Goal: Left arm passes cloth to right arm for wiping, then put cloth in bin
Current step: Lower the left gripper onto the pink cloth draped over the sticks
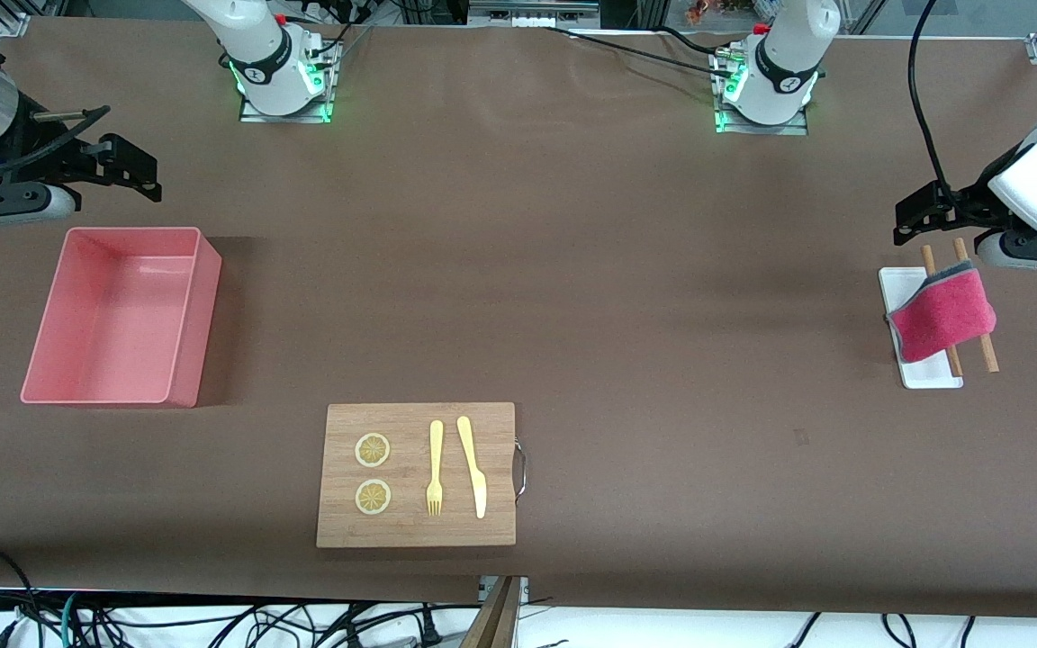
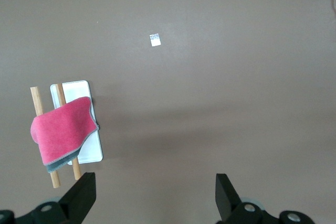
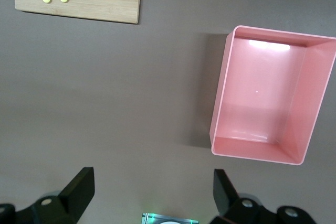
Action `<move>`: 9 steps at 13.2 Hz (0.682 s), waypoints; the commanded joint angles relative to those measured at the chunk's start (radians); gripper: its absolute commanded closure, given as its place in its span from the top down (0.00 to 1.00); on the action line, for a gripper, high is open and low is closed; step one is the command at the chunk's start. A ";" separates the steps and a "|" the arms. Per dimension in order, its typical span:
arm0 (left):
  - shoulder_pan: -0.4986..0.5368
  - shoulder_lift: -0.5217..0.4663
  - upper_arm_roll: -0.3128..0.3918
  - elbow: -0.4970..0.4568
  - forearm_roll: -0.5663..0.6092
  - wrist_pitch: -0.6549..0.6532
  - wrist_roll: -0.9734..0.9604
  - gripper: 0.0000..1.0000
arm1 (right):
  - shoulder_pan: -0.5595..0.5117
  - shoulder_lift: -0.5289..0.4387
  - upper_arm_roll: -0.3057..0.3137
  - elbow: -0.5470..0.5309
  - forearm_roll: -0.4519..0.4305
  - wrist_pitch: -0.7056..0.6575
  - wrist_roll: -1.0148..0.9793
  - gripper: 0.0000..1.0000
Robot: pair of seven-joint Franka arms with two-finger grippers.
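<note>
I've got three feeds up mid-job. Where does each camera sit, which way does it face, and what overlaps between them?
Front view: high across the table, facing both arm bases; shows the left gripper, right gripper, cloth, bin and wooden board.
Left wrist view: on the left arm's wrist, looking down at the table; open fingers show; shares the cloth on the white tray.
Right wrist view: on the right arm's wrist, looking down; open fingers show; shares the bin and board.

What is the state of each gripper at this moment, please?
Left gripper: open, empty, up near the cloth.
Right gripper: open, empty, up near the bin.
</note>
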 commanded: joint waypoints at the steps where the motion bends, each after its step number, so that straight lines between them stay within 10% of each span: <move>1: -0.007 -0.029 0.015 -0.033 0.011 0.017 -0.008 1.00 | -0.003 0.002 0.002 0.020 0.009 -0.036 -0.011 1.00; 9: 0.016 0.003 0.016 -0.019 0.010 -0.034 0.003 1.00 | -0.003 -0.001 0.002 0.019 0.009 -0.038 -0.011 1.00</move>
